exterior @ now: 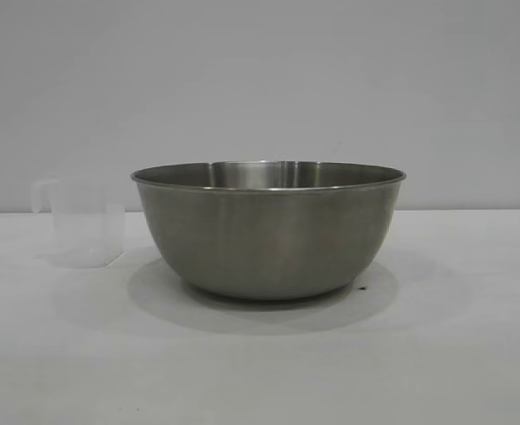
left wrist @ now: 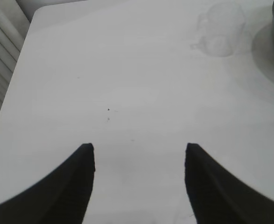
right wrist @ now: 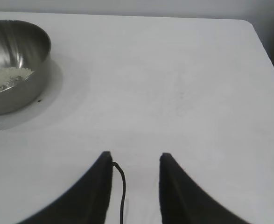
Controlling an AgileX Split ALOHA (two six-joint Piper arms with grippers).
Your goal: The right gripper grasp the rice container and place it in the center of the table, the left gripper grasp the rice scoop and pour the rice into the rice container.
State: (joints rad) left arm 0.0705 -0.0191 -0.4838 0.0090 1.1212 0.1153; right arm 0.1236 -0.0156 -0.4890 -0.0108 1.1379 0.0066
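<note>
The rice container [exterior: 268,230], a large steel bowl, stands on the white table [exterior: 260,372] near the middle. In the right wrist view the bowl [right wrist: 29,79] holds a pale layer of rice [right wrist: 6,79]. The rice scoop [exterior: 81,223], a translucent cup with a loop handle, stands upright beside the bowl on its left and looks empty; it also shows in the left wrist view [left wrist: 221,30]. My left gripper [left wrist: 139,149] is open and empty, well back from the scoop. My right gripper [right wrist: 136,157] is open and empty, away from the bowl. Neither gripper shows in the exterior view.
A thin black cable [right wrist: 122,186] hangs by one right finger. The table's rounded corner and a ribbed wall [left wrist: 1,46] show in the left wrist view. A small dark speck [exterior: 360,289] lies by the bowl's base.
</note>
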